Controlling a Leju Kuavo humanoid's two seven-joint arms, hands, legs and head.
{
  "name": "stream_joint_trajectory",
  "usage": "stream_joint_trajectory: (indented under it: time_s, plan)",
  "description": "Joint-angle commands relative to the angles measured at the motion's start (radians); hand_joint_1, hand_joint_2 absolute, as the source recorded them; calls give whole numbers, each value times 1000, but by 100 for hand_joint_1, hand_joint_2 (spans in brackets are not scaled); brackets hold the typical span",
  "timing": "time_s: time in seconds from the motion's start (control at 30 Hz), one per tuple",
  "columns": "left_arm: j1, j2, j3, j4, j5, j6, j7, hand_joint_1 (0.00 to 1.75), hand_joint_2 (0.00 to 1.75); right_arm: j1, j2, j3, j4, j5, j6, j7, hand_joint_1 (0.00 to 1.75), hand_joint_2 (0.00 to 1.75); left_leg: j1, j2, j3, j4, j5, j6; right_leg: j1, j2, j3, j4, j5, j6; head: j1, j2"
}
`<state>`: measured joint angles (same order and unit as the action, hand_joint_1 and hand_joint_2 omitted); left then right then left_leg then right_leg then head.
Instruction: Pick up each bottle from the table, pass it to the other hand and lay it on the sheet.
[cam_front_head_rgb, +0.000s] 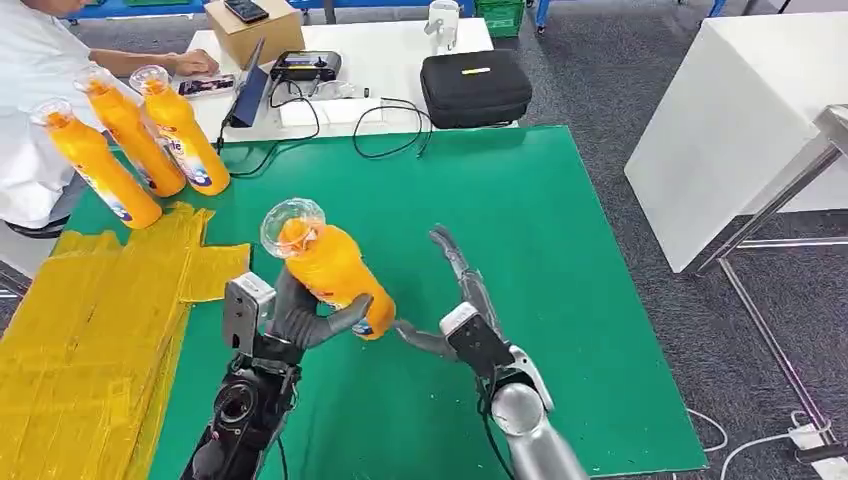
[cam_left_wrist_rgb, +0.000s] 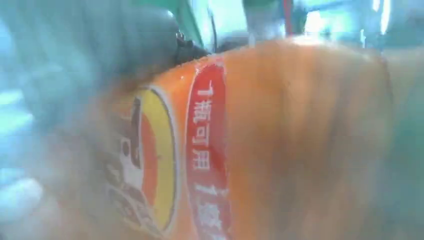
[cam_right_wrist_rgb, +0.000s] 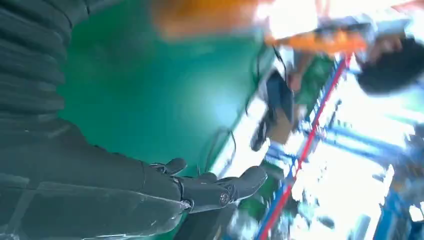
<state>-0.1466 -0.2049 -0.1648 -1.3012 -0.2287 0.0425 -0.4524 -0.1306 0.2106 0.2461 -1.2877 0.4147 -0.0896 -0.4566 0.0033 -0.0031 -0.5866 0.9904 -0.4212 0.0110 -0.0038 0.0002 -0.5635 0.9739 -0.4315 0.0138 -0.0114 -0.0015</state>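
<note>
The robot's left hand (cam_front_head_rgb: 305, 318) gripped an orange bottle (cam_front_head_rgb: 330, 265) above the green desk (cam_front_head_rgb: 560, 260), its base beside the right hand's (cam_front_head_rgb: 455, 300) spread, empty fingers (cam_front_head_rgb: 448, 248); three bottles (cam_front_head_rgb: 130, 135) stood beyond, none visibly on the yellow sheet (cam_front_head_rgb: 90, 330).

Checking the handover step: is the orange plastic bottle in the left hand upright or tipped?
Tipped. The orange plastic bottle leans, its clear cap up-left of its base, gripped by the left hand.
</note>
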Motion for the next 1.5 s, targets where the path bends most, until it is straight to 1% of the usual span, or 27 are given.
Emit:
stream_joint_trajectory:
  time_s: [0.03,0.2,0.27,0.3,0.33,0.37,0.4,0.43,0.47,0.5,0.53,0.57,0.6,0.63,0.67,0.7,0.77,0.83,0.9,0.93,1.0,1.17,1.2,1.27,1.33,1.43,1.5]
  plan:
    - [-28,24,58,0,-46,44,-2,175,175,23,-32,-69,-116,-11,-3,1,0,175,1,0,1,1,-1,0,1,0,2,0,0,0,0,0]
    - [-26,20,56,2,-47,44,-2,175,175,24,-28,-68,-110,-13,-5,0,0,175,1,0,1,0,-1,0,1,0,1,0,0,1,0,0]
    - [-38,30,57,7,-204,204,2,175,175,28,-25,-85,-124,-18,-28,-11,0,175,1,0,2,1,-1,0,1,0,2,0,-1,1,0,0]
    - [-54,45,70,19,-355,354,16,175,175,36,-26,-98,-147,-25,-38,-14,0,175,1,0,2,0,-1,0,1,0,2,0,0,1,0,0]
    - [-71,52,81,41,-470,458,31,175,175,41,-28,-105,-164,-29,-41,-14,0,175,0,0,1,0,0,0,0,-1,1,0,0,0,0,0]
    - [-110,77,110,104,-738,645,106,175,175,38,-32,-109,-171,-33,-45,-13,0,175,0,-1,0,0,0,0,0,-1,1,0,0,0,0,0]
    - [-117,82,218,72,-1049,656,224,175,175,34,-34,-114,-168,-37,-55,-11,0,175,1,-2,1,1,0,-1,1,-2,2,0,-1,0,0,0]
    - [-126,107,238,65,-1282,656,304,175,175,28,-38,-114,-162,-41,-62,-11,0,175,1,0,1,0,0,-1,1,-1,1,0,0,0,0,0]
    - [-152,342,47,100,-1342,656,537,175,175,21,-44,-113,-156,-52,-66,-15,0,175,1,1,2,0,0,-1,1,1,1,0,0,0,0,0]
    - [-187,409,-99,166,-1342,656,692,175,175,19,-64,-99,-155,-91,-81,-22,0,175,1,4,2,-1,0,-1,1,4,0,0,1,-1,0,0]
    - [-202,416,-65,250,-1339,656,655,175,175,15,-70,-102,-148,-94,-81,-30,0,175,1,4,4,-2,0,-2,1,4,2,0,1,-1,0,0]
    - [-202,416,-65,250,-1339,656,655,175,175,15,-70,-102,-148,-94,-81,-30,0,175,0,0,3,-2,1,-1,0,0,2,-1,0,-1,0,0]
    - [-230,433,11,334,-1339,656,585,175,175,20,-77,-110,-154,-96,-84,-36,0,175,0,-2,3,-2,2,-1,1,-2,3,-1,0,0,0,0]
    - [-301,492,-38,520,-1342,656,605,175,175,21,-82,-116,-157,-108,-80,-41,0,175,2,0,4,-2,2,-3,2,0,3,-1,0,-1,0,0]
    - [-317,503,-42,554,-1342,656,595,175,175,23,-83,-119,-159,-111,-80,-42,0,175,3,3,4,-2,2,-3,3,3,3,0,1,-1,-1,0]
    - [-388,552,-152,707,-1342,644,655,175,175,22,-88,-119,-163,-120,-78,-49,0,175,3,3,5,-2,2,-4,3,2,3,-1,1,-1,-2,0]
    - [-449,584,-162,833,-1342,625,621,175,175,27,-89,-124,-174,-129,-81,-56,0,175,4,-1,3,-1,4,-5,4,-3,2,0,0,-1,-1,0]
    - [-466,594,-166,868,-1342,616,609,175,175,33,-89,-124,-183,-130,-83,-57,0,175,6,0,3,0,3,-5,5,0,2,0,0,-1,-1,0]
    - [-488,594,-113,915,-1342,554,580,175,175,48,-89,-128,-202,-135,-88,-67,0,175,6,5,3,0,2,-6,6,4,1,1,1,-1,-1,0]
    - [-493,597,-93,929,-1332,525,571,175,175,53,-91,-129,-211,-134,-89,-71,0,175,6,6,2,0,3,-6,6,4,0,2,2,-4,-2,0]
    - [-498,603,-57,946,-1327,499,551,175,175,60,-95,-132,-229,-133,-91,-75,0,175,6,7,2,0,2,-6,6,6,-1,2,1,-3,-1,0]
    - [-490,590,18,972,-1286,447,496,175,175,63,-98,-146,-240,-132,-96,-77,0,175,6,6,-1,0,3,-6,6,5,-4,2,2,-4,-1,0]
    - [-493,575,72,981,-1229,400,432,175,175,60,-96,-150,-234,-132,-95,-79,0,175,6,5,-1,0,3,-5,6,3,-3,2,2,-3,-2,0]
    - [-494,564,113,988,-1185,352,389,175,175,59,-96,-153,-230,-132,-92,-82,0,175,5,6,-2,0,3,-5,5,4,-4,2,2,-4,-1,0]
    - [-494,564,113,988,-1185,352,389,175,175,59,-96,-153,-230,-132,-92,-82,0,175,6,5,-2,0,3,-5,6,4,-4,1,2,-3,-1,0]
    - [-487,572,131,993,-1188,265,375,175,175,52,-92,-152,-219,-131,-81,-88,0,175,6,5,-2,0,3,-6,6,4,-5,2,2,-4,-1,0]
    - [-471,560,182,993,-1139,242,314,175,175,46,-90,-152,-208,-130,-79,-88,0,175,6,5,-1,0,3,-6,6,4,-4,1,2,-3,-1,0]
